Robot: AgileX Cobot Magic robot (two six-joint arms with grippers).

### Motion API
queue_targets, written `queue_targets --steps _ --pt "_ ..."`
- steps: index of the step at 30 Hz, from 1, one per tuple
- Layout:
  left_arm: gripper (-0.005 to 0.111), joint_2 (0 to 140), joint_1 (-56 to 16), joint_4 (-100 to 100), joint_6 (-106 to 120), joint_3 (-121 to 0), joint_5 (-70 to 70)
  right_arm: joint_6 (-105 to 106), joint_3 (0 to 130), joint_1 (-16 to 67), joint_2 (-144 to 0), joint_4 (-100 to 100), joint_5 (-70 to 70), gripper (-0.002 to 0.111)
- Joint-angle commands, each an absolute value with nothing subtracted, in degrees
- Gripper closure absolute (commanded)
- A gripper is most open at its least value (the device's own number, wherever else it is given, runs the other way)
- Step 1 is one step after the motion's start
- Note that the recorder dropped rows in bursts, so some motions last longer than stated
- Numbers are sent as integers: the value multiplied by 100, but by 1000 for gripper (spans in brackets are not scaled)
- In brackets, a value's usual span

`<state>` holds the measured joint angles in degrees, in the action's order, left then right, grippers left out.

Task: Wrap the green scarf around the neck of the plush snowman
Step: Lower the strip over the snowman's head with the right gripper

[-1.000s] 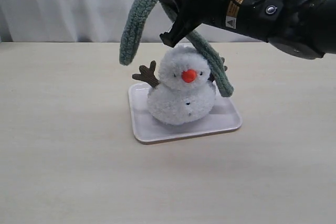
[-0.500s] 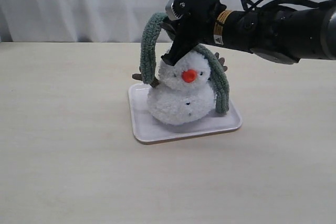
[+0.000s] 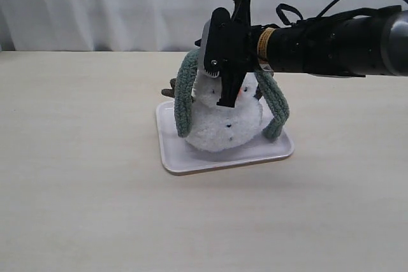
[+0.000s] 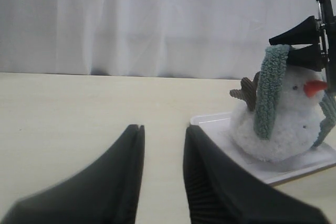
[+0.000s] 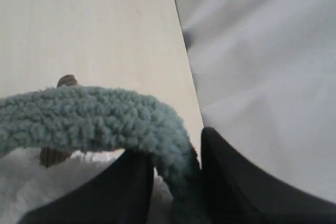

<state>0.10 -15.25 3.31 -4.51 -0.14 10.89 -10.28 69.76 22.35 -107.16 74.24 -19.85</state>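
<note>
The plush snowman (image 3: 226, 128) stands on a white tray (image 3: 191, 157). The green scarf (image 3: 183, 103) is draped over its upper part, one end hanging down each side of the body to the tray. My right gripper (image 3: 225, 97) is right in front of the snowman's head and hides the face and the neck. In the right wrist view the scarf (image 5: 94, 119) lies between the right gripper's (image 5: 176, 145) slightly parted jaws, with a gap beside one finger. My left gripper (image 4: 164, 128) is well above the table beside the tray (image 4: 210, 124), open and empty.
A white curtain (image 3: 95, 4) closes off the back of the beige table (image 3: 83, 176). The right arm (image 3: 331, 46) reaches in from the right above the table.
The right gripper came down from above the snowman onto its head, bringing the scarf down so both ends hang beside the body. Its jaws have parted. The left gripper has not moved.
</note>
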Motion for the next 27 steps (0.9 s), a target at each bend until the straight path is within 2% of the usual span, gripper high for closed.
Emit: queue_targets --steps 1,7,11,13,15,18,23,27 --pt "80 0 -1538 306 -479 0 1086 -988 7008 2212 -10712 7374 -1961 59" --pt "80 0 -1538 306 -479 0 1086 -2384 7097 2212 -10419 6352 -1359 51" --pt "80 0 -1538 306 -479 0 1074 -3721 7088 2212 -10152 7399 -1573 45" --pt "80 0 -1538 306 -479 0 1037 -4688 7051 2212 -10127 8914 -2320 45" --pt "80 0 -1538 306 -479 0 1037 -5368 7051 2212 -10127 9737 -2360 45" --pt "80 0 -1538 306 -479 0 1037 -6148 7051 2212 -10127 9936 -1639 44" --pt "80 0 -1538 306 -479 0 1037 -6215 7063 2212 -10127 9995 -1633 43" --pt "80 0 -1538 306 -479 0 1037 -6292 7062 2212 -10127 9995 -1165 28"
